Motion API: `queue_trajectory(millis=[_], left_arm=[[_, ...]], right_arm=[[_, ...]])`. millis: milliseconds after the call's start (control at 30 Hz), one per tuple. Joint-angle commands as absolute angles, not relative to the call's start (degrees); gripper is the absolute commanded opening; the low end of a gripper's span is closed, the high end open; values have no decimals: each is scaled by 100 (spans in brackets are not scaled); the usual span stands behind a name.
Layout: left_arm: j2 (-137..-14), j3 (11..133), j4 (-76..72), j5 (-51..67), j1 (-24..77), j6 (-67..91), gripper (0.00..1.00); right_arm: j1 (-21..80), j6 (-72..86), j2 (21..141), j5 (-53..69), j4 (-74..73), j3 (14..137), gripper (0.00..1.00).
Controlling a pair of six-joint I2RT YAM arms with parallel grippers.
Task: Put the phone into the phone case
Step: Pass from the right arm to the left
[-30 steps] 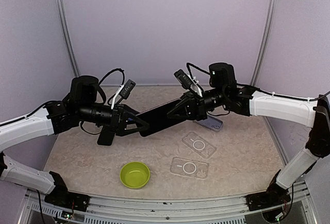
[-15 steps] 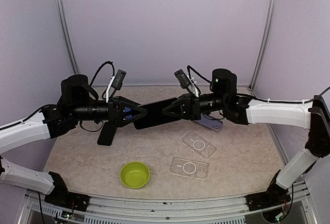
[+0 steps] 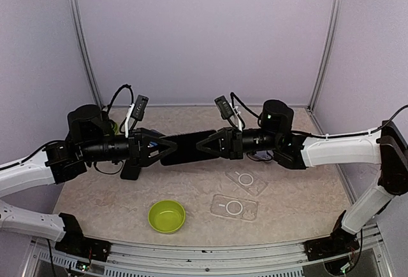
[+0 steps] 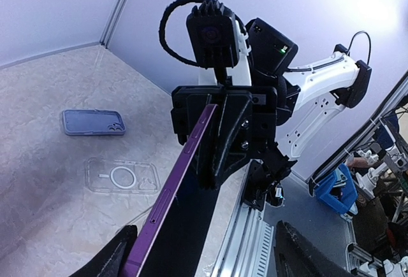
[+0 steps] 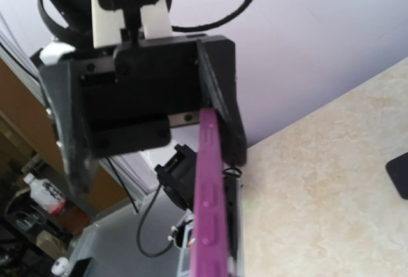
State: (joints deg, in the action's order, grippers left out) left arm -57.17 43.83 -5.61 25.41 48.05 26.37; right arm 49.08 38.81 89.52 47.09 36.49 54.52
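Above the middle of the table (image 3: 102, 194), the phone (image 3: 188, 148) lies level, long axis arm to arm: right gripper (image 3: 205, 144) clamped on its right end, left gripper (image 3: 167, 144) open-jawed around its left end, clear case (image 3: 245, 178) lying below, nearer the right gripper.

Both arms reach inward, forearms roughly level, grippers tip to tip in the air. Left arm (image 3: 29, 170) comes in from the left, right arm (image 3: 338, 149) from the right. Right gripper (image 3: 207, 144): jaws clamped on one end of the phone (image 3: 185, 148). Left gripper (image 3: 162, 148): jaws apart, straddling the other end. One finger (image 4: 118, 258) sits just beside the phone's edge, the other well clear.
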Motion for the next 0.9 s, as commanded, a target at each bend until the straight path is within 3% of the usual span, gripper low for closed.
queue_trajectory(millis=[0, 67, 333, 467, 600, 667, 833, 867], left_arm=[[-5649, 4163, -809, 2384, 4930, 2683, 65], [-5660, 4045, -937, 2410, 4935, 2742, 57], [-5552, 3907, -1033, 2449, 4927, 2856, 47], [-5554, 4086, -986, 2624, 4713, 2764, 36], [-5604, 4254, -1022, 2886, 4493, 2803, 9], [-5649, 4307, -1024, 2964, 4448, 2793, 0], [-5694, 4322, -1221, 3050, 4434, 2786, 0], [-5719, 4343, -1233, 3058, 4434, 2805, 0]], right_arm=[[5060, 4217, 8831, 4269, 4514, 5375, 0], [5094, 4286, 8877, 4220, 4656, 5321, 0], [5150, 4282, 9212, 4259, 4671, 5492, 0], [5155, 4267, 9434, 4377, 4594, 5659, 0], [5150, 4220, 9548, 4448, 4513, 5867, 0], [5150, 4132, 9597, 4462, 4364, 5994, 0], [5060, 3984, 9654, 4609, 4103, 6152, 0], [5003, 3997, 9624, 4665, 4091, 6124, 4]])
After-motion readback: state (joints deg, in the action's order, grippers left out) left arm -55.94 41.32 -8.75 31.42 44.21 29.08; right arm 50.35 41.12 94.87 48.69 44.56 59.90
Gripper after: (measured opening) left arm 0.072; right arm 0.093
